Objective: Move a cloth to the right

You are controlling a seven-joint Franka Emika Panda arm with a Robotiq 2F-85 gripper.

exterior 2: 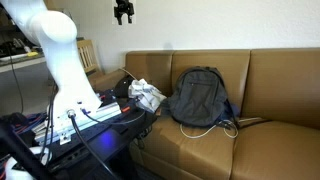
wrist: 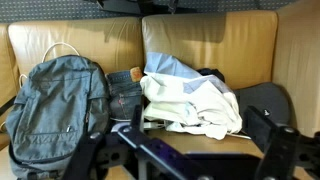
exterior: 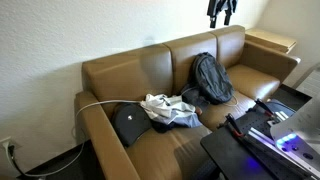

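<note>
A pile of white and light-blue cloth (exterior: 170,108) lies on the seat of a brown leather couch (exterior: 120,72). It shows in both exterior views (exterior 2: 146,94) and in the middle of the wrist view (wrist: 190,100). My gripper (exterior: 221,10) hangs high above the couch, far from the cloth, also seen against the wall behind the couch. Its dark fingers frame the bottom of the wrist view (wrist: 180,150), spread apart with nothing between them.
A grey backpack (exterior: 211,78) leans on the couch back beside the cloth (wrist: 58,105). A black bag (exterior: 132,122) lies on the cloth's other side. Folded jeans (wrist: 125,85) sit beside the pile. A white cable (exterior: 95,104) runs over the armrest. A table with equipment (exterior: 260,135) stands in front.
</note>
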